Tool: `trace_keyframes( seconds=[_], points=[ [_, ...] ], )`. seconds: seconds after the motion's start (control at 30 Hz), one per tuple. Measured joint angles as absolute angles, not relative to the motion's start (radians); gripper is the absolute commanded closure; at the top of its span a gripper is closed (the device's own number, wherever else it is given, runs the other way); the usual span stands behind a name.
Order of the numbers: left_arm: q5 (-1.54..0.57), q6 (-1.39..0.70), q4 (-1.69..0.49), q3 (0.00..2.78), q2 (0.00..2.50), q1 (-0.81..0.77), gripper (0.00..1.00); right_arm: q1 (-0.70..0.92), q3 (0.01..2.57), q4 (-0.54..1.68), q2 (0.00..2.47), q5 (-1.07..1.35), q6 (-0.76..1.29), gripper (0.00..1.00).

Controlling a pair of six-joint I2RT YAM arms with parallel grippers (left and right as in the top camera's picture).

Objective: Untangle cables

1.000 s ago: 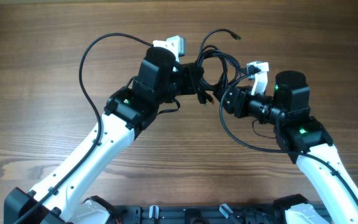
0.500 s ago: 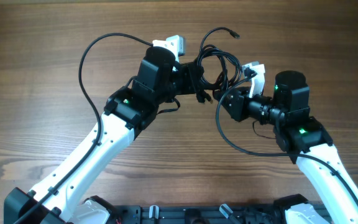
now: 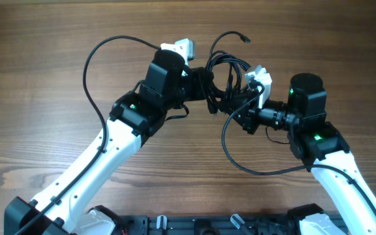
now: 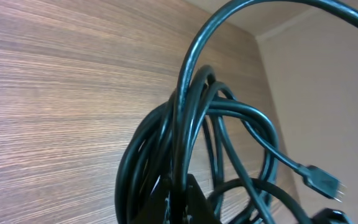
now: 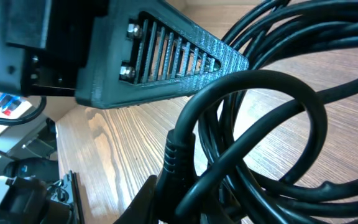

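Note:
The cables (image 3: 228, 73) are a tangled bunch of thin black cords held above the wooden table between both arms. One plug tip (image 3: 245, 38) sticks out at the top. My left gripper (image 3: 205, 83) is shut on the bunch from the left; in the left wrist view the loops (image 4: 185, 137) rise out of its jaws (image 4: 185, 202) and a plug (image 4: 321, 182) hangs at the right. My right gripper (image 3: 239, 108) is shut on the cords from the right. In the right wrist view its jaws (image 5: 185, 199) pinch a ribbed plug end (image 5: 179, 152) among the loops.
A long black loop (image 3: 240, 163) hangs from the right gripper down over the table. The left arm's own thicker cable (image 3: 90, 62) arcs out at the upper left. The left gripper's slotted finger (image 5: 166, 56) lies close above the right gripper.
My right gripper has moved left and up into the bunch, close to the left gripper. The loop below it has swung left and widened. The left arm has stayed still.

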State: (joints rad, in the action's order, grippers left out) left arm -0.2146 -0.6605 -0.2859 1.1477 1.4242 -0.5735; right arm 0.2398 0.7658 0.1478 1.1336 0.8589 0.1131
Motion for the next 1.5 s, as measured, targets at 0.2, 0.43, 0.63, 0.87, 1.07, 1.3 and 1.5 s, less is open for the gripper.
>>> trace_keyframes(
  seconds=[0.2,0.43,0.63,0.87,1.07,1.3,1.5],
  points=[
    [-0.171,-0.661,-0.320,1.148,1.424,-0.524,0.96,0.240,0.766,0.165,1.134,0.881,0.099,0.00],
    [-0.159,-0.661,-0.322,1.148,1.424,-0.508,0.96,0.240,0.766,0.197,1.134,0.765,0.186,0.00],
    [-0.159,-0.661,-0.344,1.148,1.424,-0.508,0.96,0.240,0.766,0.198,1.134,0.625,0.362,0.00],
    [-0.191,-0.595,-0.352,1.148,1.424,-0.509,0.96,0.240,0.766,0.198,1.134,0.537,0.513,0.00],
    [-0.235,-0.528,-0.352,1.148,1.424,-0.511,0.96,0.240,0.766,0.198,1.134,0.515,0.561,0.00],
    [-0.238,-0.439,-0.331,1.148,1.424,-0.527,0.96,0.240,0.766,0.198,1.134,0.547,0.609,0.03],
    [-0.242,-0.420,-0.303,1.148,1.424,-0.538,0.96,0.240,0.766,0.197,1.134,0.641,0.591,0.05]
  ],
)
